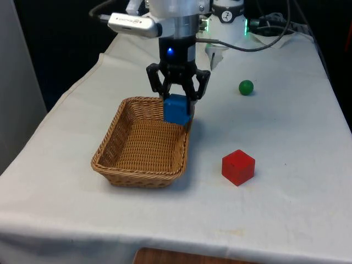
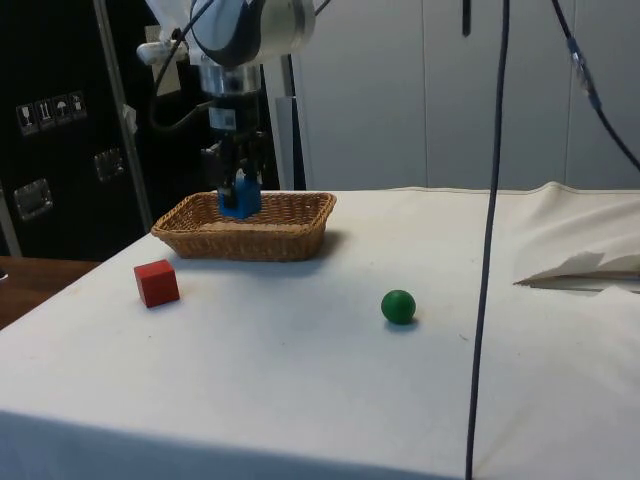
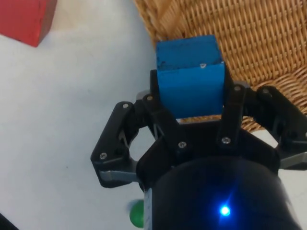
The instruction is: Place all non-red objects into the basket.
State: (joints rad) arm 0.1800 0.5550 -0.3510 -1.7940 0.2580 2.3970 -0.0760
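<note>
Nearest in the front view sits the red wooden cube (image 1: 238,166) on the white cloth-covered table (image 1: 286,209), just off the basket's corner on the front view's right; being red, it should stay where it is. To its left in the front view lies the shallow woven wicker basket (image 1: 140,144), with nothing resting on its floor as far as can be seen. Above the basket's far corner on the front view's right, the black two-finger gripper (image 1: 177,99) has its jaws clamped on the blue cube (image 1: 177,109), gripping its upper part on two opposite flat faces, so the block hangs clear over the rim, partly inside the basket's outline. The cube looks rigid and light, with slightly scuffed faces that should give the pads fair friction; a squeeze across parallel sides is the sound hold. Farther back, well apart from the basket, rests the small green ball (image 1: 246,87), which would likely roll if nudged and wants a centred pinch.
</note>
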